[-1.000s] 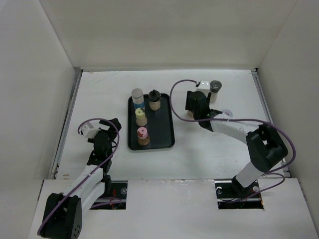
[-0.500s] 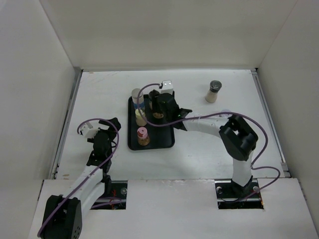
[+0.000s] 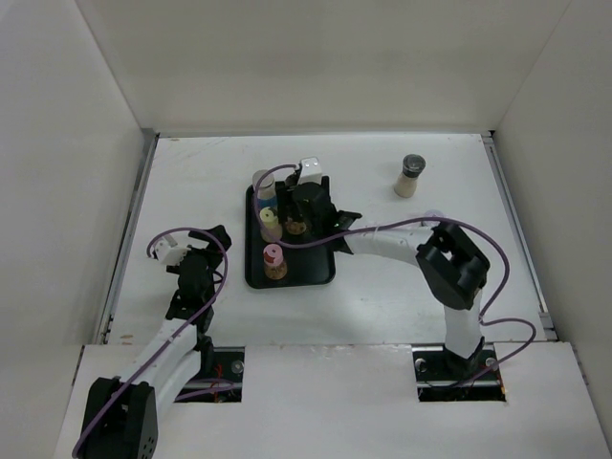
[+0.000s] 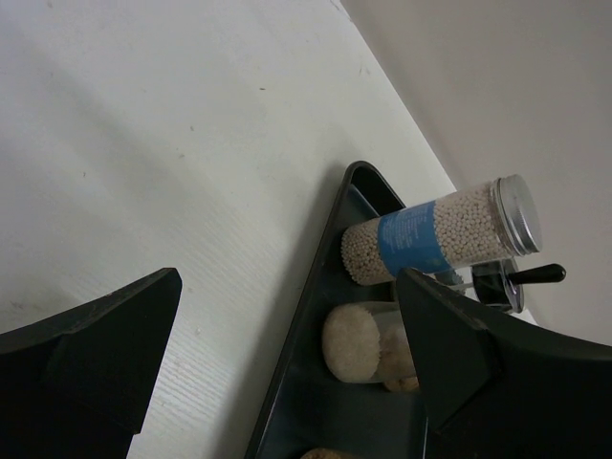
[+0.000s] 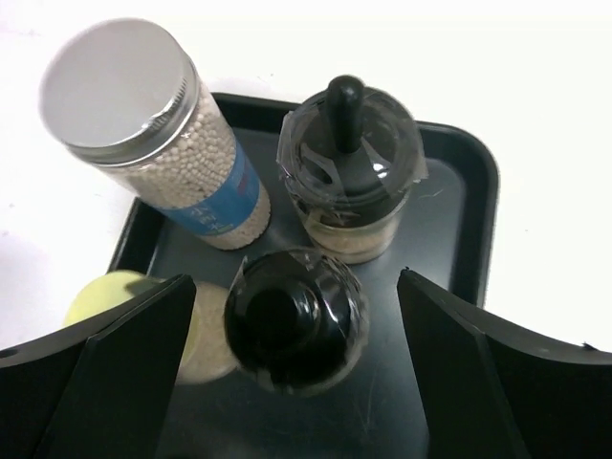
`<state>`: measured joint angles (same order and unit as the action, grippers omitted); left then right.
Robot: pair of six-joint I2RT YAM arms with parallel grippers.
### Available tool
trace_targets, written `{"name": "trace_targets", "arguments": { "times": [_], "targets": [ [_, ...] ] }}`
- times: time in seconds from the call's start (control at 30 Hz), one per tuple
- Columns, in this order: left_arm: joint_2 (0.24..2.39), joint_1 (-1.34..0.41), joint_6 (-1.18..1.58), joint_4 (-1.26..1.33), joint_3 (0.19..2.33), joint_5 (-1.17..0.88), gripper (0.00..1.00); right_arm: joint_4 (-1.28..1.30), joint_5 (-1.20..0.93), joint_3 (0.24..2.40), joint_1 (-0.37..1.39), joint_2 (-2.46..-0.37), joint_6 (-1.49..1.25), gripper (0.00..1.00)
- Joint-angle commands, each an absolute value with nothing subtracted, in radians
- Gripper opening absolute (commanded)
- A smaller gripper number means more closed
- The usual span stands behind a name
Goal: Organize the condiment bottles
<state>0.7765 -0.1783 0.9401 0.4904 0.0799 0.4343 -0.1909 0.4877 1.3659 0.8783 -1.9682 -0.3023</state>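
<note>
A black tray (image 3: pixel 320 263) holds a blue-labelled bottle (image 3: pixel 264 186) with a silver cap, a cream-capped bottle (image 3: pixel 272 222), a pink-capped bottle (image 3: pixel 274 260) and a dark bottle (image 3: pixel 297 228). My right gripper (image 3: pixel 304 212) hangs over the tray. In the right wrist view it (image 5: pixel 296 279) is open, its fingers on either side of the dark bottle (image 5: pixel 295 320) and clear of it. Behind stand a black-knobbed jar (image 5: pixel 349 153) and the blue-labelled bottle (image 5: pixel 120 86). A grey-capped jar (image 3: pixel 411 175) stands alone at the back right. My left gripper (image 3: pixel 196 273) is open and empty, left of the tray.
The left wrist view (image 4: pixel 287 277) looks along the tray's left rim (image 4: pixel 316 316) at the blue-labelled bottle (image 4: pixel 430 239) and the cream-capped one (image 4: pixel 354 344). White walls enclose the table on three sides. Purple cables trail along both arms.
My right arm swung left from beside the grey-capped jar to over the tray. The dark bottle came with it and now stands in the tray. The left arm has not moved.
</note>
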Motion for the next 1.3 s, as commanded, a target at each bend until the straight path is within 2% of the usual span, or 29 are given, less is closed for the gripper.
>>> {"name": "trace_targets", "arguments": {
  "times": [0.0,0.1,0.13,0.2,0.23,0.27,0.33,0.37,0.4,0.43,0.47,0.57,0.7,0.87,1.0,1.1,1.27],
  "targets": [
    [0.756,-0.174,0.928,0.531,0.092,0.449,1.0,-0.23,0.482,1.335,0.874,-1.813,-0.296,0.94],
    [0.765,-0.179,0.928,0.529,0.095,0.44,1.0,-0.251,0.495,1.244,0.8,-1.726,-0.29,0.91],
    [0.759,-0.18,0.928,0.529,0.095,0.44,1.0,-0.256,0.5,1.218,0.76,-1.706,-0.298,0.83],
    [0.756,-0.182,0.928,0.529,0.094,0.448,1.0,-0.261,0.514,1.169,0.67,-1.665,-0.307,0.55],
    [0.761,-0.182,0.928,0.529,0.094,0.448,1.0,-0.259,0.534,1.154,0.622,-1.648,-0.31,0.45],
    [0.767,-0.182,0.928,0.529,0.095,0.443,1.0,-0.256,0.552,1.144,0.586,-1.637,-0.31,0.43],
    [0.772,-0.183,0.928,0.529,0.098,0.439,1.0,-0.255,0.592,1.126,0.494,-1.62,-0.305,0.45],
    [0.767,-0.183,0.928,0.529,0.097,0.437,1.0,-0.25,0.6,1.126,0.455,-1.621,-0.302,0.51],
    [0.764,-0.185,0.928,0.529,0.097,0.443,1.0,-0.239,0.603,1.132,0.421,-1.627,-0.298,0.62],
    [0.764,-0.185,0.928,0.529,0.095,0.446,1.0,-0.215,0.609,1.143,0.389,-1.638,-0.301,0.77],
    [0.77,-0.185,0.928,0.532,0.095,0.446,1.0,-0.201,0.614,1.152,0.371,-1.646,-0.304,0.84],
    [0.799,-0.185,0.93,0.54,0.104,0.436,1.0,-0.183,0.635,1.172,0.326,-1.673,-0.31,0.92],
    [0.793,-0.185,0.928,0.54,0.103,0.445,1.0,-0.143,0.631,1.224,0.282,-1.732,-0.31,0.98],
    [0.816,-0.189,0.931,0.546,0.109,0.437,1.0,-0.094,0.559,1.311,0.242,-1.819,-0.31,1.0],
    [0.819,-0.189,0.931,0.548,0.109,0.445,1.0,-0.11,0.515,1.336,0.217,-1.845,-0.31,0.97],
    [0.827,-0.189,0.933,0.549,0.11,0.437,1.0,-0.144,0.508,1.354,0.209,-1.867,-0.292,0.9],
    [0.827,-0.188,0.933,0.551,0.11,0.442,1.0,-0.123,0.482,1.382,0.2,-1.893,-0.287,0.88]
  ]
}}
